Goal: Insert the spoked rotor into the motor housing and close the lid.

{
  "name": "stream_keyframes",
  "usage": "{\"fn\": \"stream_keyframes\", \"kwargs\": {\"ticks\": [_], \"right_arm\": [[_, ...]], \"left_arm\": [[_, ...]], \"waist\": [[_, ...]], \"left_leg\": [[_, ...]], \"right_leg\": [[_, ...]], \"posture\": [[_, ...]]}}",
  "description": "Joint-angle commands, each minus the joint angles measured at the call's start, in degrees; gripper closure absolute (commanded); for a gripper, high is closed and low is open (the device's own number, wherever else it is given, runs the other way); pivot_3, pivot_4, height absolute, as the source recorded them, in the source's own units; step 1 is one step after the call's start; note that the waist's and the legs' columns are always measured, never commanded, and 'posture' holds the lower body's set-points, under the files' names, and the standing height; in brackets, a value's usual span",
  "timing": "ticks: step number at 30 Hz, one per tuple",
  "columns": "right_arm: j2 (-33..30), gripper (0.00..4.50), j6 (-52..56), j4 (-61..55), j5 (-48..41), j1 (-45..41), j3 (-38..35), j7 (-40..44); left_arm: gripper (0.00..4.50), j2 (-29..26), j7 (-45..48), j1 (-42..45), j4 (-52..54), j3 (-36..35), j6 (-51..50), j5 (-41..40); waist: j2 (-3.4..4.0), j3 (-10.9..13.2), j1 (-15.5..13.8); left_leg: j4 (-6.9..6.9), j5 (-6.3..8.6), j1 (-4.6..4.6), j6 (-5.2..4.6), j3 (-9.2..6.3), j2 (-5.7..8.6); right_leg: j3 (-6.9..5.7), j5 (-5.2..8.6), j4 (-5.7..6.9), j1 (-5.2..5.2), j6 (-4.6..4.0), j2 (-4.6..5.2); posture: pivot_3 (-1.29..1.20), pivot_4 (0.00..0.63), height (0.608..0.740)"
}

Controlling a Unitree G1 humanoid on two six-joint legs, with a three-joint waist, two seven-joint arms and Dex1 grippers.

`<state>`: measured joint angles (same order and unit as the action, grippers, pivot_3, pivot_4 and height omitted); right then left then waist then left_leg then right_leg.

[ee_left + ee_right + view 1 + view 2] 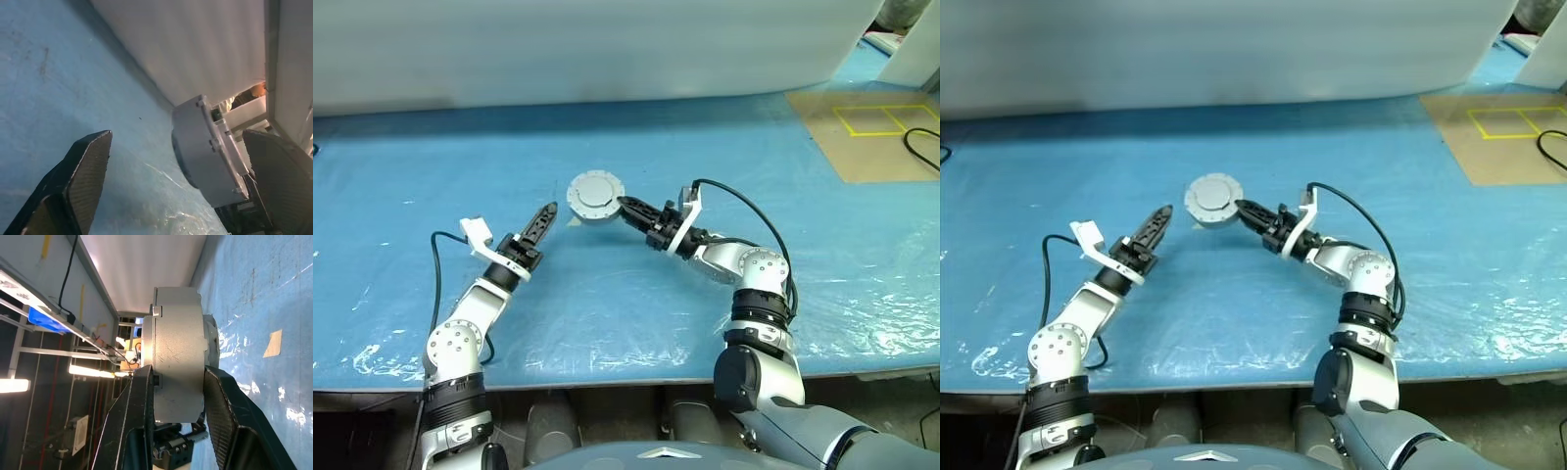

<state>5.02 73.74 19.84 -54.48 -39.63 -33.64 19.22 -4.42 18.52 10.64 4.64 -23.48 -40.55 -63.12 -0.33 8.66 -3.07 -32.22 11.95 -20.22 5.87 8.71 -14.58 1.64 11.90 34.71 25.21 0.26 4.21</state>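
We are gripping the closed housing (596, 197) with our right claw (625, 205), its fingers (142, 421) pinching lid (154, 357) and base, above the blue worktop (705, 147) near the middle. Our left claw (548, 213) is gaping open just beside it, apart.

Motor housing (595, 199) between grippers (mid-table)

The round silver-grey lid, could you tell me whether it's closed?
Closed: lid sits flush on the plain grey round motor housing.
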Motion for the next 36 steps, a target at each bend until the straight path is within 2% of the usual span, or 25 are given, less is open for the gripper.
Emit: {"fn": "stream_keyframes", "kwargs": {"ticks": [1, 6, 13, 25, 31, 36], "right_arm": [[0.9, 3.41, -0.1, -2.3, -5.6, -1.5, -0.5, 0.5], [1.0, 3.41, -0.1, -2.7, -6.6, -0.8, 0.7, 0.1], [0.8, 3.41, 0.3, -3.3, -6.9, -0.3, 2.0, 0.5], [0.5, 3.41, 3.4, -5.9, -8.9, 1.5, 5.8, 2.4], [0.1, 3.41, 3.1, -6.3, -9.1, 2.3, 7.2, 2.5], [-0.4, 3.41, 2.9, -6.0, -9.3, 2.4, 8.0, 2.9]], "left_arm": [[0.06, 0.6, -3.4, 0.2, 2.3, -0.2, -4.0, -6.9], [0.06, 1.1, -5.8, 1.7, 2.4, -0.3, -6.0, -13.5], [0.06, 0.5, -7.1, 1.8, 2.4, 1.0, -7.8, -18.7], [0.06, 0.8, -7.0, 3.7, -0.1, 5.2, -6.4, -14.9], [1.88, 1.7, -5.5, 4.1, -0.3, 5.2, -5.5, -15.1], [1.91, 2.4, -4.6, 3.4, 0.3, 6.1, -5.4, -14.6]], "waist": [[0.00, 0.0, 0.0], [-0.02, 0.0, 0.0], [-0.02, 0.0, -0.1], [-0.02, 0.0, -0.4], [-0.03, 0.0, -0.9], [-0.03, 0.0, -1.0]], "left_leg": [[0.00, 0.00, 0.00, 0.00, 0.00, 0.00], [0.00, 0.00, 0.00, 0.01, -0.01, 0.00], [-0.01, 0.00, 0.00, 0.01, -0.01, 0.01], [-0.05, 0.00, 0.01, 0.01, -0.04, 0.01], [-0.09, 0.00, 0.00, 0.01, -0.04, 0.02], [-0.10, 0.00, 0.01, 0.01, -0.05, 0.02]], "right_leg": [[0.00, -0.01, 0.00, 0.00, 0.01, 0.00], [0.00, -0.02, 0.00, 0.00, 0.04, -0.01], [0.00, -0.03, 0.00, 0.00, 0.06, -0.01], [-0.01, -0.06, 0.04, -0.03, 0.10, 0.00], [-0.01, -0.07, 0.05, -0.04, 0.12, 0.00], [0.00, -0.08, 0.06, -0.04, 0.13, 0.01]], "posture": [[0.00, 0.150, 0.740], [0.00, 0.150, 0.740], [0.00, 0.150, 0.740], [0.00, 0.150, 0.740], [0.00, 0.150, 0.740], [0.00, 0.150, 0.740]]}}
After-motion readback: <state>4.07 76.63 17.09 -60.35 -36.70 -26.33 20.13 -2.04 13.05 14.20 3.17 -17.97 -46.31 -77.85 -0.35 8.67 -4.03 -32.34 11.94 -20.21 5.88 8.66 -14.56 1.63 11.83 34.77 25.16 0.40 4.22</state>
